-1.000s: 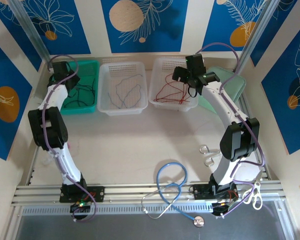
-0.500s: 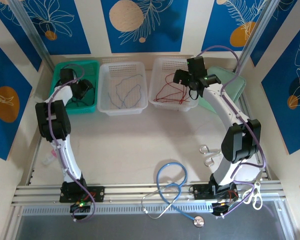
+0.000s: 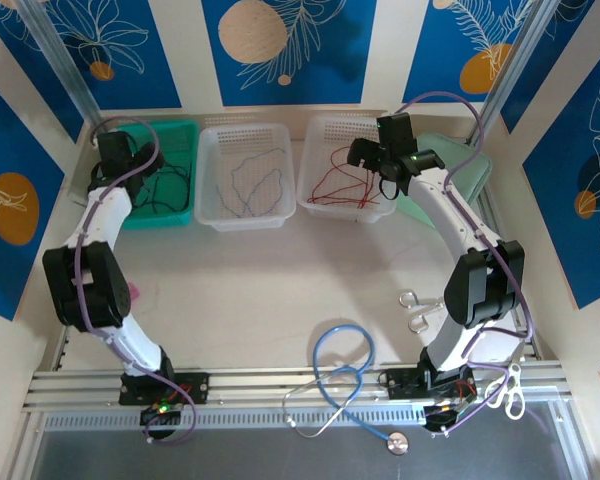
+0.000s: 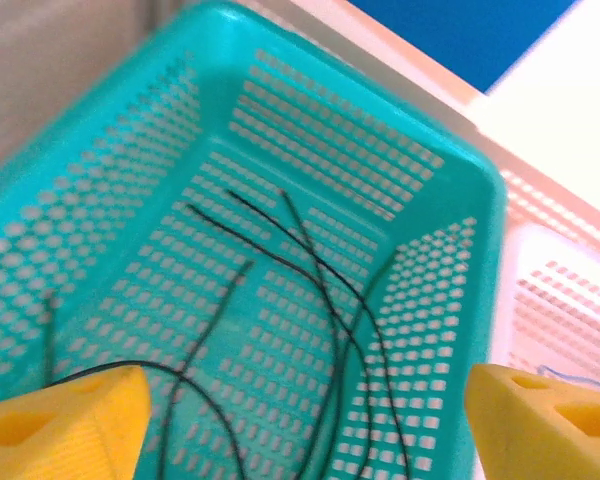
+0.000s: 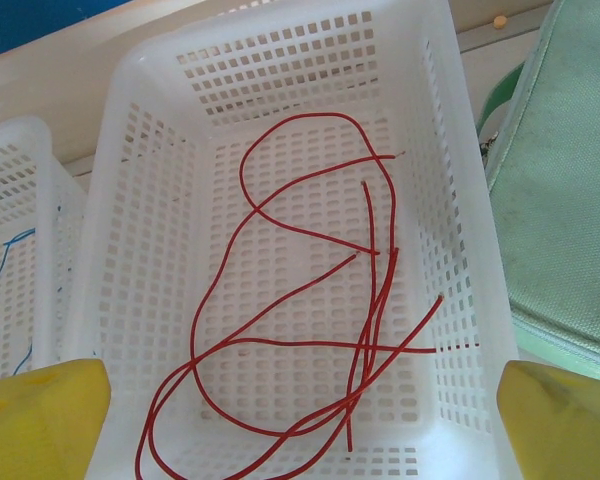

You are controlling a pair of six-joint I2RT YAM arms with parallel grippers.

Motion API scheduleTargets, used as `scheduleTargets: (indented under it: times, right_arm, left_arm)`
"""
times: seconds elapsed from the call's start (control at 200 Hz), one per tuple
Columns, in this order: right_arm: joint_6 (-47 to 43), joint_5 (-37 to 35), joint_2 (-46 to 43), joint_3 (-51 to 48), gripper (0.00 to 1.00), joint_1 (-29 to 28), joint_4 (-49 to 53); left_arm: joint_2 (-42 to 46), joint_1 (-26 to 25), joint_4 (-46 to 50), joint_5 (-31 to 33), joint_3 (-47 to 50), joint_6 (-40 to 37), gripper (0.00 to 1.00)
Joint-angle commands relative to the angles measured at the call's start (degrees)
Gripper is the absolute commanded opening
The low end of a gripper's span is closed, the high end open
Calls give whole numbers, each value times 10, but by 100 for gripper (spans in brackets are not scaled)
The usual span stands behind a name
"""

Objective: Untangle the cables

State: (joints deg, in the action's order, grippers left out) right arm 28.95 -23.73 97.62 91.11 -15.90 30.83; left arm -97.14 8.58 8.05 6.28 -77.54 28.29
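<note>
A: Tabletop (image 3: 280,280) status? Grippers first.

B: L gripper (image 4: 300,420): fingers spread wide, gripping nothing, hanging over teal basket (image 4: 310,130) at far-left corner. On its floor, black cables (image 4: 325,300) lie loose, crossing.

A: R side?

B: R gripper (image 5: 300,425) also spread wide, empty, over right white basket (image 5: 140,230) on far edge. Inside it, red cables (image 5: 370,250) in loops, crossing each other.

A: Rest?

B: Btwn those two, middle white basket (image 3: 242,222) w/ pale grey-blue cable (image 3: 248,180). Just beside right white basket: pale green pouch (image 5: 570,200). At near edge: blue stethoscope (image 3: 340,350), well apart from baskets.
</note>
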Motion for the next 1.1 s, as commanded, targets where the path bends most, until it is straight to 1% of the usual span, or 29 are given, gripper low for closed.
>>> scheduleTargets:
  times: [0.0, 0.145, 0.23, 0.305, 0.44, 0.575, 0.675, 0.78, 0.99, 1.091]
  right_arm:
    - [2, 10, -21, -8, 99, 1, -3]
    - [-3, 9, -24, -14, 99, 2, -5]
    - [-1, 12, -27, -17, 99, 3, -7]
    - [1, 14, -27, -17, 99, 4, -8]
    - [1, 19, -25, -9, 99, 4, -1]
    - [-10, 20, -24, 7, 99, 4, 5]
    - [-19, 21, -19, 23, 99, 5, 17]
    - [-29, 27, -15, 43, 100, 7, 31]
    - [-32, 26, -6, 71, 100, 4, 47]
    - [-21, 29, 0, 78, 99, 0, 52]
  left_arm:
    - [12, -3, 6, 124, 16, -15, 78]
    - [15, -2, 5, 226, 26, -26, 75]
    - [6, -2, 1, 263, 25, -36, 73]
    - [-10, 2, 10, 276, 14, -36, 73]
    - [-40, 18, 53, 304, -14, 1, 73]
    - [-62, 21, 64, 346, -36, -7, 73]
    - [-86, 23, 99, 378, -68, 2, 74]
    - [-100, 33, 124, 391, -87, 24, 75]
    - [-110, 47, 121, 395, -83, 48, 74]
    - [-117, 61, 124, 367, -81, 70, 72]
